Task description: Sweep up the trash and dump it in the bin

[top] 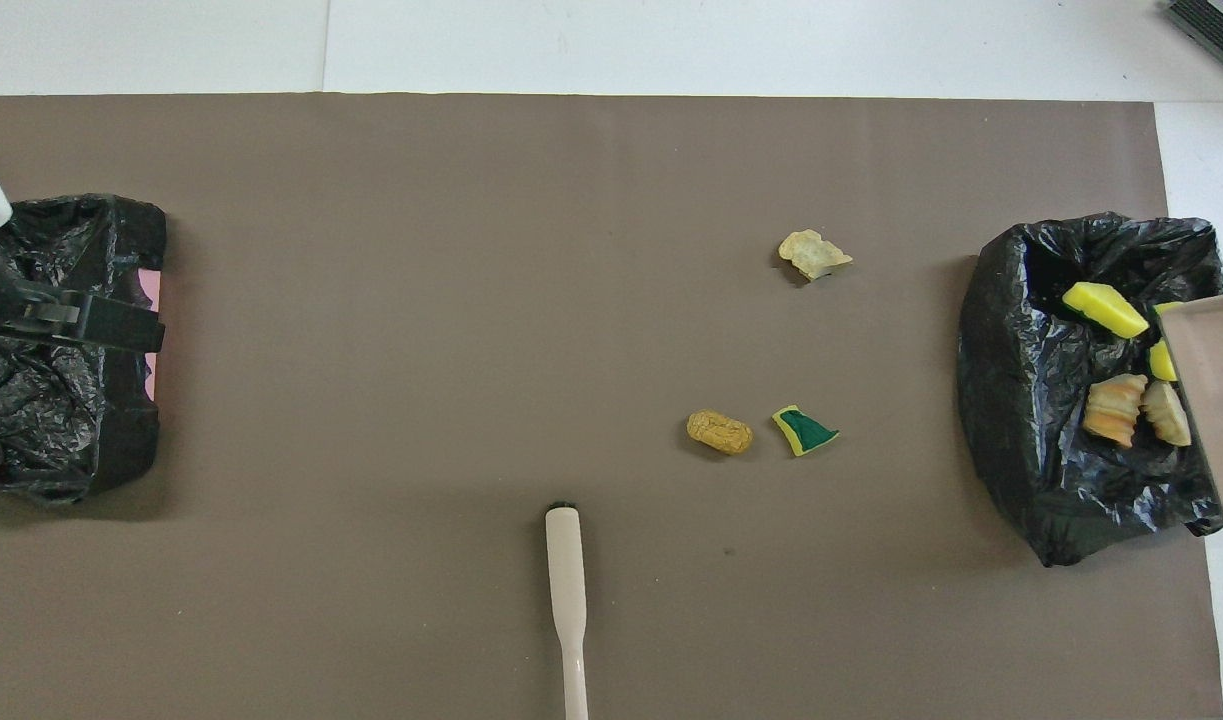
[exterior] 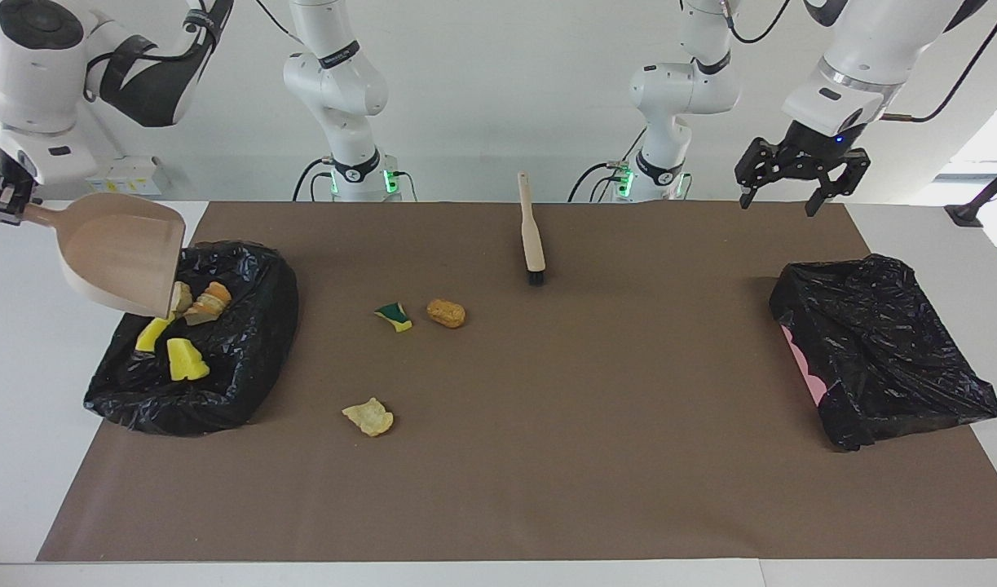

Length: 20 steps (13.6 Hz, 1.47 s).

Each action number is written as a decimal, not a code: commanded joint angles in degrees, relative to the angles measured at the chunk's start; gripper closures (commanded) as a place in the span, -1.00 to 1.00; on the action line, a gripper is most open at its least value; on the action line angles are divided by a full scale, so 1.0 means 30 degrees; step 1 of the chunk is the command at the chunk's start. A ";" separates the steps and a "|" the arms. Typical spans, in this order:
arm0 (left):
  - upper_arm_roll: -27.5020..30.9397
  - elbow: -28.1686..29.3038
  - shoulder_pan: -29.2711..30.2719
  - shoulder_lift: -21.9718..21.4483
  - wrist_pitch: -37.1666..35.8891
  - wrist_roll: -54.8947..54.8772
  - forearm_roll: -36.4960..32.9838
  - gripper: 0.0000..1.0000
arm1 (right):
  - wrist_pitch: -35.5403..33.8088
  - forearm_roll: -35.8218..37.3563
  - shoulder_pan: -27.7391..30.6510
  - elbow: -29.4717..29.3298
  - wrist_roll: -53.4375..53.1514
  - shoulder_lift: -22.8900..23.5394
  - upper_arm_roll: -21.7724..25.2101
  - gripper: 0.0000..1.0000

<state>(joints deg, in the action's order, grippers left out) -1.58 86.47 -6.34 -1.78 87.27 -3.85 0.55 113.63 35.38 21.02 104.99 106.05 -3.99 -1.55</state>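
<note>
The brush (exterior: 533, 236) lies on the brown mat (exterior: 596, 391) close to the robots, near the middle of the table. Its handle points at the robots and its dark bristles point away. Nothing holds it.

A little farther out, toward the right arm's end, a tan bread lump (exterior: 446, 313) and a green-and-yellow sponge bit (exterior: 394, 316) lie just beside each other. The sponge bit is the one closer to the right arm's end. Farther still from the robots lies a pale crumpled scrap (exterior: 369, 417), on its own.

At the right arm's end of the table sits a bin with a black bag (exterior: 245, 359). The right gripper (exterior: 5, 198) is up in the air by this bin. Its fingers are closed tight on the handle of the beige dustpan (exterior: 119, 249). The dustpan is tipped down over the bin, with its mouth low. Four bits of trash are at the mouth or in the bag: a yellow sponge chunk (exterior: 185, 360) in the bag, another yellow chunk (exterior: 150, 334) just under the pan's lip, and two brown bread pieces (exterior: 202, 300) right by the lip.

At the left arm's end sits a second black-bagged bin (exterior: 881, 359), with a bit of pink showing at its side. The left gripper (exterior: 800, 181) hangs in the air over the edge of this bin. Its fingers are spread wide and hold nothing
</note>
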 commanded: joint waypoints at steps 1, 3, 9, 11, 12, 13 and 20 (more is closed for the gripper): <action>0.0380 -0.0640 -0.0436 0.0213 -0.0790 -0.0211 -0.0507 -1.00 | -0.0665 -0.2323 -0.0791 0.0539 0.0128 -0.0544 -0.0069 1.00; 0.0380 -0.0640 -0.0436 0.0183 -0.1082 -0.0240 -0.0273 -1.00 | -0.1602 -0.3295 -0.1845 0.0687 -0.1038 -0.0430 -0.0069 1.00; 0.0906 -0.0465 -0.0465 -0.0166 -0.1054 -0.0269 -0.0214 -1.00 | -0.2192 -0.6427 -0.5419 0.1477 -0.7155 0.0242 -0.0069 1.00; 0.1024 -0.0376 -0.0465 -0.0256 -0.1025 -0.0269 0.0049 -1.00 | -0.2163 -0.7484 -0.6940 0.1508 -1.0170 0.1119 -0.0040 1.00; 0.1025 -0.0347 -0.0465 -0.0285 -0.1025 -0.0269 0.0050 -1.00 | -0.2162 -0.8097 -0.7441 0.1479 -1.1867 0.1587 -0.0069 1.00; 0.1054 -0.0347 -0.0465 -0.0285 -0.0996 -0.0240 0.0050 -1.00 | -0.2162 -0.9119 -0.7852 0.1478 -1.3741 0.2143 -0.0069 1.00; 0.1200 0.0209 -0.0203 -0.0666 -0.0879 -0.0240 0.0400 -1.00 | -0.0496 -1.1379 -1.1662 0.1157 -2.8711 0.3962 -0.0069 1.00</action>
<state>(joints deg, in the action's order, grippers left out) 1.01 85.91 -6.42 -2.46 85.38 -4.08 0.82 110.60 4.47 -13.09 109.68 29.06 6.01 -2.03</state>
